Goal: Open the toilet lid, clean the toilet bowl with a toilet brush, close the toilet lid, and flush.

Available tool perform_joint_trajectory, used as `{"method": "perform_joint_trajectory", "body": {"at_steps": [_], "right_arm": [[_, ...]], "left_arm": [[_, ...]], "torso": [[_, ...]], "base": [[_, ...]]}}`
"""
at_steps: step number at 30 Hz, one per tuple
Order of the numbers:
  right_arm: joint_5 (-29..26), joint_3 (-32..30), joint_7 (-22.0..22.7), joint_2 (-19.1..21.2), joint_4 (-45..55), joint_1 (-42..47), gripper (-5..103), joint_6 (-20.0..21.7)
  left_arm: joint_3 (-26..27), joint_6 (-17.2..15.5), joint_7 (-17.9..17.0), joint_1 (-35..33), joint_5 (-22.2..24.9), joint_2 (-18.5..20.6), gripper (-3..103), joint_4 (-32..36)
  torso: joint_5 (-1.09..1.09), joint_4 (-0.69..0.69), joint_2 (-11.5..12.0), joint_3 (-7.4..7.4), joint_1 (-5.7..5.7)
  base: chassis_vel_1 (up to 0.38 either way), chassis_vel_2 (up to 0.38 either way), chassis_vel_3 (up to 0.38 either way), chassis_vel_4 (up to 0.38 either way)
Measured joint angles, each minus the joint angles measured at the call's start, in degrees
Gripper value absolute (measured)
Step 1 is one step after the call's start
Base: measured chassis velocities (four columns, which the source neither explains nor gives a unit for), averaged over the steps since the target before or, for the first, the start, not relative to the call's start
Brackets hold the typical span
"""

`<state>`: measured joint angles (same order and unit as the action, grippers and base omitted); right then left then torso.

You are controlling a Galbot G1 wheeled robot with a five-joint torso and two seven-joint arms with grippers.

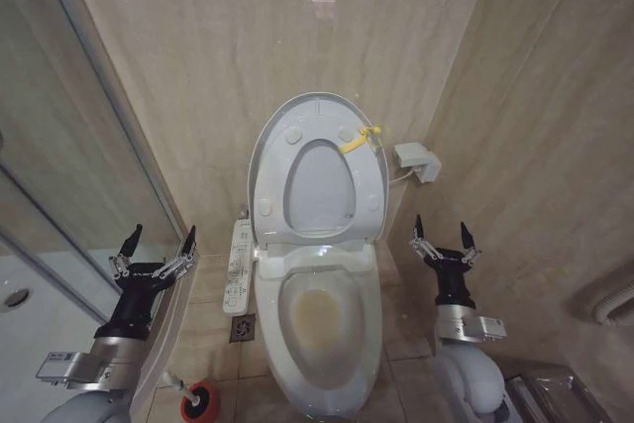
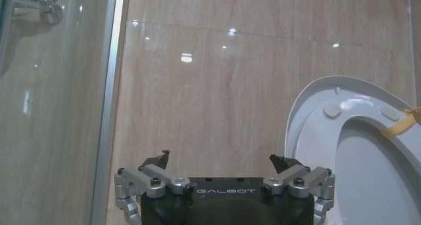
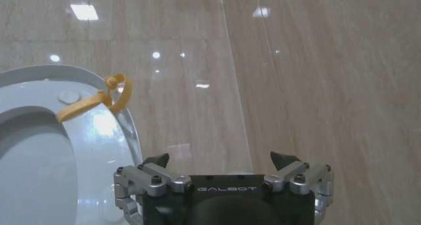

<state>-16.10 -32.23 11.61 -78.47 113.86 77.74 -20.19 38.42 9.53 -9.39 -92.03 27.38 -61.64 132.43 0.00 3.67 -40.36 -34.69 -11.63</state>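
The toilet lid [image 1: 319,185] stands raised against the back wall with the seat ring [image 1: 269,170] up in front of it; a yellow tag [image 1: 359,139] hangs at its top edge. Below lies the white toilet bowl [image 1: 317,319], uncovered and brownish-stained inside. The toilet brush [image 1: 181,384] sits in a red holder [image 1: 202,402] on the floor by the bowl's front left. My left gripper [image 1: 161,235] is open and empty, left of the bowl. My right gripper [image 1: 441,227] is open and empty to the bowl's right. The wrist views show the left gripper [image 2: 218,158] and right gripper [image 3: 224,158] facing the wall beside the lid [image 2: 375,166].
A glass shower partition [image 1: 59,165] runs close along my left arm. A white button panel [image 1: 240,264] lies along the bowl's left side, with a floor drain [image 1: 243,328] below it. A white wall box [image 1: 416,160] hangs right of the lid. The tiled right wall is close to my right arm.
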Motion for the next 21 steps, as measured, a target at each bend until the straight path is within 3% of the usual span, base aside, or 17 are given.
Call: {"method": "perform_joint_trajectory", "body": {"at_steps": [13,14,21], "right_arm": [[-1.1,0.1,2.1,1.5,-1.6,-2.7,100,2.2],[-1.2,0.2,2.5,1.8,-2.0,-3.5,100,2.6],[-3.0,1.2,3.1,4.5,-3.9,-8.0,100,4.6]], "left_arm": [[-0.4,-0.5,0.4,1.0,0.4,0.1,97,-1.1],[-0.2,0.1,0.4,0.9,0.6,0.2,75,-1.0],[0.9,1.5,0.9,-0.6,0.7,0.4,75,-0.4]], "torso": [[0.00,-0.01,0.0,0.00,0.00],[0.00,0.00,0.0,0.00,0.00],[0.01,0.00,0.0,0.00,0.00]], "base": [[0.000,0.000,0.000,0.000],[0.000,0.000,0.000,0.000],[0.000,0.000,0.000,0.000]]}}
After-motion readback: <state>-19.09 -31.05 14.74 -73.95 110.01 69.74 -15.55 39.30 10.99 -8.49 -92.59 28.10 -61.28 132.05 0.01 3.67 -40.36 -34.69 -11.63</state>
